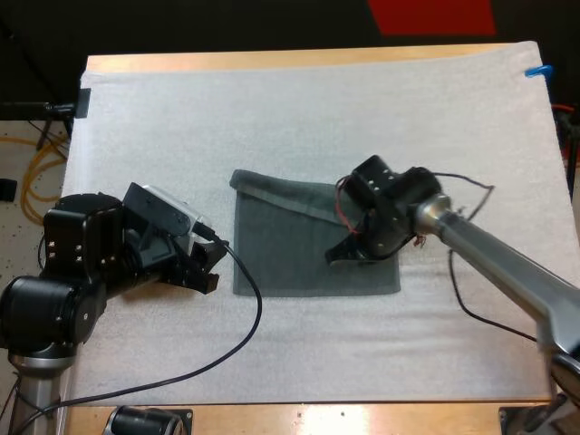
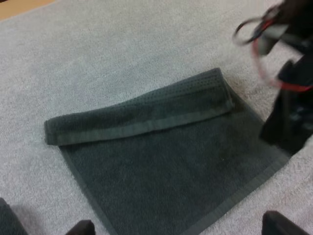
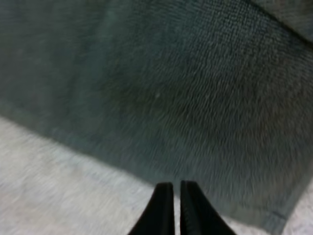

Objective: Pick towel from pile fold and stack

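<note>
A dark grey-green towel [image 1: 299, 245] lies flat in the middle of the white mat, its far edge folded over into a thick band [image 1: 281, 195]. My right gripper [image 1: 340, 256] hovers low over the towel's right half, close to the near hem, with its fingers shut and nothing between them [image 3: 176, 208]. My left gripper [image 1: 210, 269] is raised high to the left of the towel, open, its two fingertips [image 2: 80, 227] standing wide apart. From the left wrist view the right gripper [image 2: 288, 122] stands over the towel's right side.
The white mat [image 1: 317, 109] covers nearly the whole wooden table [image 1: 299, 59]. A black clamp [image 1: 80, 104] sits at the mat's far left corner. Bare mat stretches beyond the towel and along the near edge [image 1: 362, 353].
</note>
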`<control>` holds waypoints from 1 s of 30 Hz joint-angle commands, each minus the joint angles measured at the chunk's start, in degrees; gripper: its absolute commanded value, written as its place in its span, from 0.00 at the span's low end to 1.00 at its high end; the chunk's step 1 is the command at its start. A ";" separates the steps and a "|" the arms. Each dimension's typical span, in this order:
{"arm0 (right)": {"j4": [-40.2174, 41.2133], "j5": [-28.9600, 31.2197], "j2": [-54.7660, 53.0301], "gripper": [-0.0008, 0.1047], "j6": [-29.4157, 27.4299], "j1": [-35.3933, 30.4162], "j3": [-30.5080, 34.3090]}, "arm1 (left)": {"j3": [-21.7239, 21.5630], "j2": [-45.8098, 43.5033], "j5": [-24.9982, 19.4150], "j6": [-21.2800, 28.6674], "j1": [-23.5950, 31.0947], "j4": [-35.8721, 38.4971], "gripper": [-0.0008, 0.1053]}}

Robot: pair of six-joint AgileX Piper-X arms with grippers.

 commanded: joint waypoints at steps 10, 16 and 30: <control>0.26 -0.07 10.02 0.01 -0.10 0.00 -5.14 | -0.32 -0.32 1.35 -0.56 -0.01 0.30 0.62; -0.07 -0.07 13.03 0.01 -0.35 0.00 -6.27 | -0.32 -0.32 1.35 -0.56 -0.01 0.30 0.62; -3.92 1.69 14.69 0.01 -0.63 -0.12 -6.27 | -0.32 -0.32 1.35 -0.56 -0.01 0.30 0.62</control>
